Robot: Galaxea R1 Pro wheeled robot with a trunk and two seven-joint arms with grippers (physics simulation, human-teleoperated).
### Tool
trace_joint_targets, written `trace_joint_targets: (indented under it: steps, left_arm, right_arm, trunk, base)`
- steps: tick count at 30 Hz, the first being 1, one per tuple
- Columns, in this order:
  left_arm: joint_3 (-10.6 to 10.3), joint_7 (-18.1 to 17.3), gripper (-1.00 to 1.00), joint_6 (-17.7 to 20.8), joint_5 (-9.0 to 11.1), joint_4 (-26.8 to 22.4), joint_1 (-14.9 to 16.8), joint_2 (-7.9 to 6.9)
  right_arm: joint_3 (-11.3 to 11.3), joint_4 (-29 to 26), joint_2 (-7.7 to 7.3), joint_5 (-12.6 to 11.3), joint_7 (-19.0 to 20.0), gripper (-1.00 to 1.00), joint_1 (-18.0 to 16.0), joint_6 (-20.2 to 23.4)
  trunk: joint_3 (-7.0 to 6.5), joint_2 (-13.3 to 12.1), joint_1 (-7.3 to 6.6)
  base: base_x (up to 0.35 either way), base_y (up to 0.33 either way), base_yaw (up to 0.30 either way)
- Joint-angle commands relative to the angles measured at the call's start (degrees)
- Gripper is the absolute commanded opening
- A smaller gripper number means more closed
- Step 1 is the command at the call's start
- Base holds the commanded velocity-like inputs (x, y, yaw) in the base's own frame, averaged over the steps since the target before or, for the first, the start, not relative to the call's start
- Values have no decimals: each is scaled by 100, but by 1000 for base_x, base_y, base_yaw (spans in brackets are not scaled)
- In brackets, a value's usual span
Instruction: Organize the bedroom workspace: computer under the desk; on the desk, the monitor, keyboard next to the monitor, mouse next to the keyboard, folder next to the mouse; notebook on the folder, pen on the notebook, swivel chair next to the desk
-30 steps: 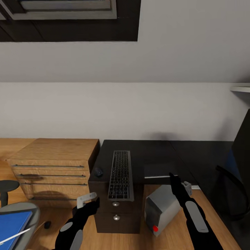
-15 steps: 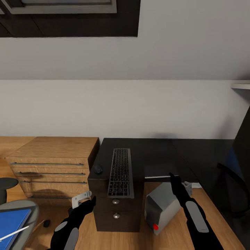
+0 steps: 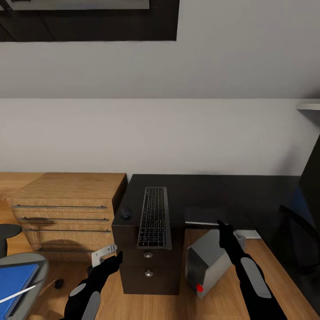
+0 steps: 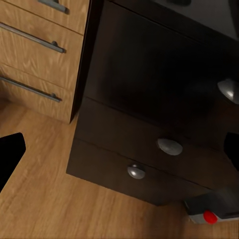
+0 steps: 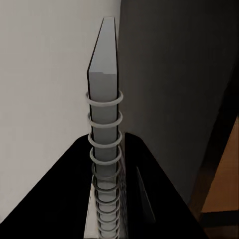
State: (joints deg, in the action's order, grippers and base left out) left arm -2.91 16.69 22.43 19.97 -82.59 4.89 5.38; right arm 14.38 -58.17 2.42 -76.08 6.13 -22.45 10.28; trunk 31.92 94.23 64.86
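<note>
The dark grey keyboard (image 3: 154, 217) lies lengthwise on the glossy black desk (image 3: 200, 195), with a small dark mouse (image 3: 126, 213) beside it. Under the desk stands the light grey computer (image 3: 208, 262), tilted. My right gripper (image 3: 224, 233) hovers above the computer, shut on the spiral-bound notebook (image 5: 104, 129), which I see edge-on. My left gripper (image 3: 109, 257) is open in front of the desk drawers (image 4: 149, 134) with nothing in it. At the lower left, the blue folder (image 3: 15, 284) and white pen (image 3: 18, 295) rest on the swivel chair (image 3: 33, 264). The monitor (image 3: 312, 182) is cut off at the right edge.
A low light-wood chest of drawers (image 3: 66, 209) stands against the white wall, left of the desk. Three round silver knobs (image 3: 148, 255) mark the desk's dark drawers. Wood floor lies between me and the desk.
The whole picture has shifted slightly, so the camera moved. Both arms hold nearly the same pose, and the notebook stays in the right gripper.
</note>
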Motion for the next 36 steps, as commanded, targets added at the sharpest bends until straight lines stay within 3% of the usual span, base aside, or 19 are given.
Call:
trace_joint_targets:
  steps: [1, 9, 36]
  left_arm:
    - [-8, 48, 100, 16, 60, -8, 3, -1]
    - [-10, 46, 100, 28, 60, -6, 3, -1]
    - [-8, 36, 100, 33, 60, 14, 3, -17]
  right_arm:
    - [23, -1, -1, -127, 32, -100, -5, 94]
    - [21, -2, -15, -247, 37, -100, -5, 169]
    - [-23, -1, -19, -228, 25, -100, -5, 211]
  trunk:
    - [24, 45, 22]
    - [168, 366, 198]
    - [168, 366, 198]
  base:
    - [0, 0, 0]
    - [0, 0, 0]
    - [25, 0, 0]
